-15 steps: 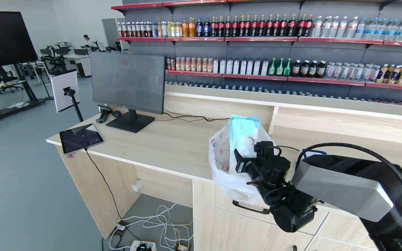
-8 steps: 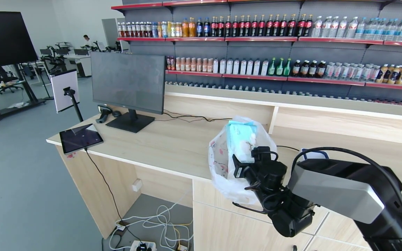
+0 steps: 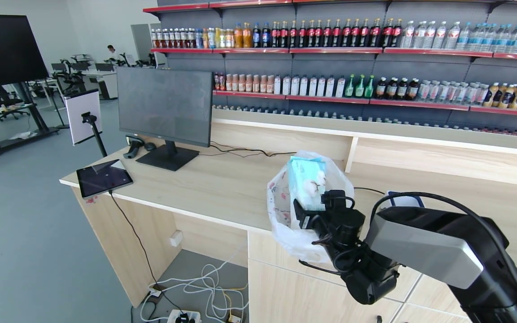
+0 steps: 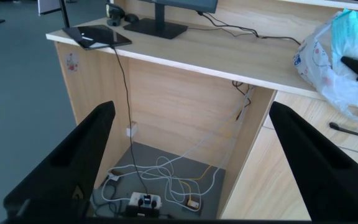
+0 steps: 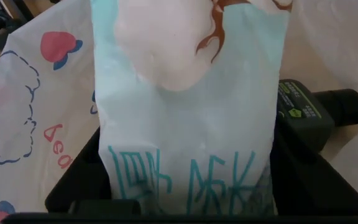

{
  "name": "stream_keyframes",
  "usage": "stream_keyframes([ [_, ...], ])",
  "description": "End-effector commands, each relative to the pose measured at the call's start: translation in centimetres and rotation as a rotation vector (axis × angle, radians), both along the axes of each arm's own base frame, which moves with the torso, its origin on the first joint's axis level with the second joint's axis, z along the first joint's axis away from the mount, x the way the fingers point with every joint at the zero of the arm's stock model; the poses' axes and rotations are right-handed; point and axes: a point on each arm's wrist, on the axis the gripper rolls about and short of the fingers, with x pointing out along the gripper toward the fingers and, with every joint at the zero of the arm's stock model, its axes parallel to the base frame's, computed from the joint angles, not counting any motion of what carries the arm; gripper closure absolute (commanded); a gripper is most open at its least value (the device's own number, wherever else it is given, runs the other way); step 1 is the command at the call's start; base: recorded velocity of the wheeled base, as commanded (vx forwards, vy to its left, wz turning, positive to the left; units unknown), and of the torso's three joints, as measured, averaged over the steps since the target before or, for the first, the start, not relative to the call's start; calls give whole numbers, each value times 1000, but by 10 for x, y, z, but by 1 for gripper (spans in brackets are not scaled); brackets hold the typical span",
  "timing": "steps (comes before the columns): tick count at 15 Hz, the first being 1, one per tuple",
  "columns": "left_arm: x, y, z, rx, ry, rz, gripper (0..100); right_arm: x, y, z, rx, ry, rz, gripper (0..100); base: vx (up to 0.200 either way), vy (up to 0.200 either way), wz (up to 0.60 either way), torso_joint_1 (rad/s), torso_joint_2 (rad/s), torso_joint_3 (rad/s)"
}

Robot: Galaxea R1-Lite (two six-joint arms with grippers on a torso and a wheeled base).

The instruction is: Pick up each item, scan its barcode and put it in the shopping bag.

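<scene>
My right gripper (image 3: 308, 207) is opening around a light blue tissue pack (image 3: 307, 181), which stands upright in the mouth of the white shopping bag (image 3: 280, 211) on the counter. In the right wrist view the tissue pack (image 5: 185, 112) sits between the two black fingers (image 5: 79, 180), with the shopping bag (image 5: 36, 106) around it and a black item (image 5: 303, 112) lower inside the bag. My left gripper (image 4: 191, 155) hangs open above counter height, over the floor in front of the counter; from there the shopping bag (image 4: 328, 68) is at the far right.
On the wooden counter (image 3: 213, 188) are a monitor (image 3: 164, 107), a tablet (image 3: 103, 178), a handheld scanner (image 3: 133, 147) and cables. Shelves of bottles (image 3: 352, 54) line the back wall. Loose cables and a power strip (image 3: 186, 314) lie on the floor below.
My right gripper has carried the tissue pack down and a little left, deeper into the bag's mouth. Nothing else has moved.
</scene>
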Motion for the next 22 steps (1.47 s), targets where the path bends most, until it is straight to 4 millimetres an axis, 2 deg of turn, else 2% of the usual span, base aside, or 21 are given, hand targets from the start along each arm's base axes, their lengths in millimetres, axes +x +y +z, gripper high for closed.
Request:
stream_keyframes([
  [1, 0, 0, 0, 0, 0, 0, 0, 0, 1, -5, 5, 10, -8, 0, 0, 0, 0, 0, 0, 0],
  [4, 0, 0, 0, 6, 0, 0, 0, -3, 5, -5, 5, 11, 5, 0, 0, 0, 0, 0, 0, 0],
  [7, 0, 0, 0, 4, 0, 0, 0, -12, 23, -5, 25, 10, 14, 0, 0, 0, 0, 0, 0, 0],
  [8, 0, 0, 0, 4, 0, 0, 0, -18, 37, 4, 64, -9, -4, 0, 0, 0, 0, 0, 0, 0],
  [10, 0, 0, 0, 1, 0, 0, 0, -25, 48, 20, 83, -37, 2, 0, 0, 0, 0, 0, 0, 0],
  [12, 0, 0, 0, 0, 0, 0, 0, -22, 41, 32, 73, -63, -6, 0, 0, 0, 0, 0, 0, 0],
  [13, 0, 0, 0, 0, 0, 0, 0, -14, 19, 43, 73, -75, -45, 0, 0, 0, 0, 0, 0, 0],
  [16, 0, 0, 0, 0, 0, 0, 0, -6, -13, 66, 81, -109, -97, 0, 0, 0, 0, 0, 0, 0],
  [22, 0, 0, 0, 0, 0, 0, 0, -22, -25, 105, 108, -160, -107, 0, 0, 0, 0, 0, 0, 0],
])
